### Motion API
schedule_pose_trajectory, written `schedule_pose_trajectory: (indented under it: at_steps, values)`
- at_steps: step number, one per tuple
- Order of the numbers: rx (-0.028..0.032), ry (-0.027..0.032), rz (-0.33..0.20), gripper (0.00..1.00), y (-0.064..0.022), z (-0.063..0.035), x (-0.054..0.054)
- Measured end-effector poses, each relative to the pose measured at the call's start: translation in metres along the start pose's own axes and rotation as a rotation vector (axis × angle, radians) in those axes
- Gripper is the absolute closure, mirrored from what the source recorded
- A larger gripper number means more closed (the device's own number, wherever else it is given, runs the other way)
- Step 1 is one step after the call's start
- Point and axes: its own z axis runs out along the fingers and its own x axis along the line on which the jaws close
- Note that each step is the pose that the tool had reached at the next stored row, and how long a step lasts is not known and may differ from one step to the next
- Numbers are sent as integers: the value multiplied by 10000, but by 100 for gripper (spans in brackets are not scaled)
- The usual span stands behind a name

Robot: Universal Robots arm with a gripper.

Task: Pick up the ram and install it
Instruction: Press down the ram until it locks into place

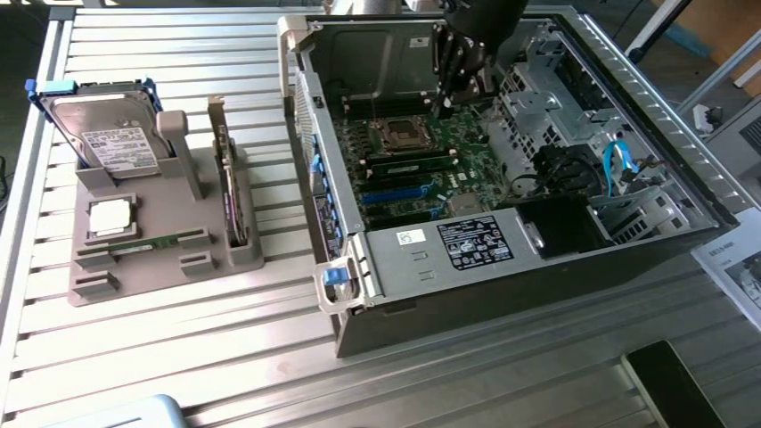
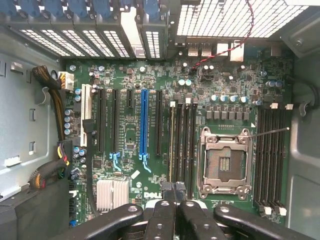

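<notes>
One ram (image 1: 411,167) stands in a slot on the motherboard (image 1: 470,152), just beside the processor socket (image 1: 398,134). In the wrist view this ram (image 2: 171,142) shows edge-on as a thin strip in the slot furthest from the socket (image 2: 225,162). My gripper (image 1: 455,102) hangs inside the open computer case, above the back part of the board. Its dark fingers (image 2: 165,210) are shut, pressed together with nothing visible between them, over one end of that stick. A second ram (image 1: 160,242) lies in the grey holder on the exterior view's left.
The grey holder (image 1: 95,276) also carries a hard drive (image 1: 107,134), a square silver processor (image 1: 110,217) and an upright expansion card (image 1: 226,192). The case walls (image 1: 303,116), the drive cage (image 1: 559,98) and the power supply (image 1: 470,242) ring the board. Cables (image 2: 50,95) run along one side.
</notes>
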Motion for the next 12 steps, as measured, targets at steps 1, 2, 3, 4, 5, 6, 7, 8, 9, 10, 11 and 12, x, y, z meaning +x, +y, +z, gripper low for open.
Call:
schedule_pose_trajectory:
  at_steps: [1, 2, 3, 4, 5, 6, 7, 8, 9, 10, 11, 12]
  values:
    - [0, 0, 0, 89, 0, 0, 0]
    - [0, 0, 0, 89, 0, 0, 0]
    - [0, 1, 0, 89, 0, 0, 0]
    - [0, 1, 0, 89, 0, 0, 0]
    - [-1, 1, 0, 89, 0, 0, 0]
    - [-1, 1, 0, 89, 0, 0, 0]
    - [0, 1, 0, 89, 0, 0, 0]
    - [0, 1, 0, 89, 0, 0, 0]
    - [0, 0, 0, 89, 0, 0, 0]
    - [0, 1, 0, 89, 0, 0, 0]
    - [0, 1, 18, 89, 0, 0, 0]
    - [-2, 1, 92, 89, 0, 0, 0]
